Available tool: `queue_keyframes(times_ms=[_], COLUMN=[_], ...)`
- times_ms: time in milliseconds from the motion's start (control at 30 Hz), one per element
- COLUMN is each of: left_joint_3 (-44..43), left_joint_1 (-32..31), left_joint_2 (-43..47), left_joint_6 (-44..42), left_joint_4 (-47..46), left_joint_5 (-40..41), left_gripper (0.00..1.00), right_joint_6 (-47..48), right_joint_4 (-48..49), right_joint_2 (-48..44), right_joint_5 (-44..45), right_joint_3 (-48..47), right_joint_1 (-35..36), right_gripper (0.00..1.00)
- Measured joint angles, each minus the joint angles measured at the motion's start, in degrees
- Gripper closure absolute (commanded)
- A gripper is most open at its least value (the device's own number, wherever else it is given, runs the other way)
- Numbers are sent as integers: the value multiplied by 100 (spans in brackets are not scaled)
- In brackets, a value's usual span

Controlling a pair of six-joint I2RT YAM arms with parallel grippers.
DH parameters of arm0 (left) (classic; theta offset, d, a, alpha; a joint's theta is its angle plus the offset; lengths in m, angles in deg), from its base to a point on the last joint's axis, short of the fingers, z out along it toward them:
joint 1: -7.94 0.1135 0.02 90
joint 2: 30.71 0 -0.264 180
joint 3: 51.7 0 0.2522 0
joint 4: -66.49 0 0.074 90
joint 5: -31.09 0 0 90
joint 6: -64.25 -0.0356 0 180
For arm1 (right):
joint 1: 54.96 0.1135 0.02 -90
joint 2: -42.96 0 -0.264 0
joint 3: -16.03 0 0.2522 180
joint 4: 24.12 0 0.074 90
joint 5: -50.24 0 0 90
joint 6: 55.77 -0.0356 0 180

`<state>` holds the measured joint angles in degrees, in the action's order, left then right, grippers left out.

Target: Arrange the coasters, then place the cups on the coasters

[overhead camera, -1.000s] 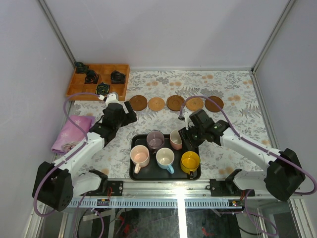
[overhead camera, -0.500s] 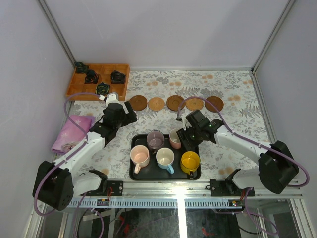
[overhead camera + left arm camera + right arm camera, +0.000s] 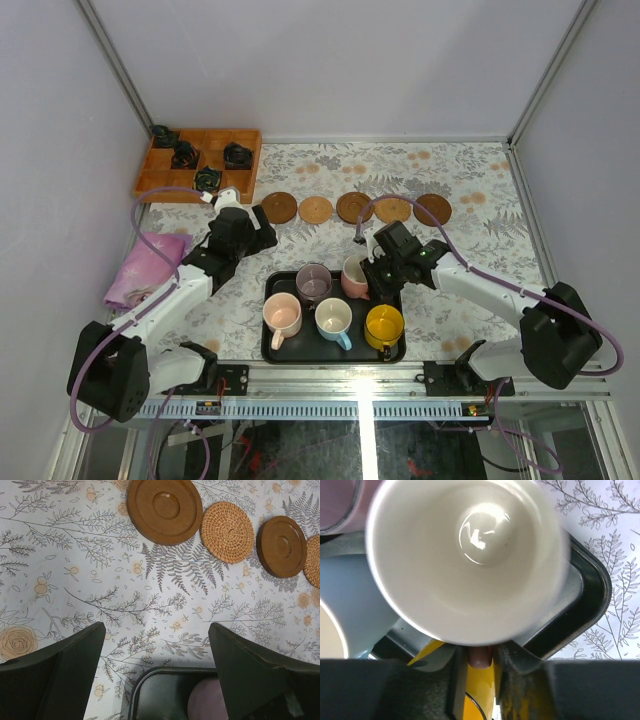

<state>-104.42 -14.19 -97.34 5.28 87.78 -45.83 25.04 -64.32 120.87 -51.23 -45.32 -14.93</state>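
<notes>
Several round brown coasters [image 3: 354,207] lie in a row across the far side of the flowered table. The black tray [image 3: 300,353] holds the peach-pink [image 3: 283,314], mauve [image 3: 314,282], light blue [image 3: 333,318] and yellow [image 3: 384,324] cups. My right gripper [image 3: 368,276] is shut on the handle of the salmon-pink cup [image 3: 354,276] at the tray's far right; in the right wrist view the cup's pale inside [image 3: 470,555] fills the frame and its handle [image 3: 481,656] sits between the fingers. My left gripper [image 3: 155,630] hangs open over the table by the tray's far left corner [image 3: 145,690].
A wooden compartment box [image 3: 200,160] with small black objects stands at the far left. A pink cloth [image 3: 148,265] lies at the left edge. Walls with metal frame posts close in the table on three sides.
My right gripper has closed on the salmon-pink cup's handle, and the cup has shifted slightly. The left arm has stayed where it was.
</notes>
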Motion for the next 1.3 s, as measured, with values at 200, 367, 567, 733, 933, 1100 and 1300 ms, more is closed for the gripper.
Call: queue_keyframes(times_ms=[200, 367, 567, 733, 933, 1100, 1300], left_joint_3=[0, 0, 0, 0, 0, 0, 0], left_joint_1=[0, 0, 2, 0, 0, 0, 0], left_joint_2=[-13, -28, -28, -28, -28, -39, -103], left_joint_6=[0, 0, 0, 0, -2, -4, -4], left_joint_4=[2, 4, 4, 4, 4, 4, 4], left_joint_5=[2, 2, 7, 33, 98, 142, 157], left_gripper=[15, 15, 15, 15, 15, 15, 15], right_joint_6=[17, 48, 212, 363, 439, 481, 623], right_joint_4=[52, 52, -28, -181, -146, 98, 455], right_joint_2=[-7, -15, -57, -214, -459, -573, -564], right_joint_5=[-20, -4, 232, 726, 1290, 2079, 2997], right_joint_3=[-15, -15, -66, -247, -527, -654, -686], right_joint_1=[22, 31, 61, 85, 87, 85, 15], right_gripper=[100, 100, 100, 100, 100, 100, 100])
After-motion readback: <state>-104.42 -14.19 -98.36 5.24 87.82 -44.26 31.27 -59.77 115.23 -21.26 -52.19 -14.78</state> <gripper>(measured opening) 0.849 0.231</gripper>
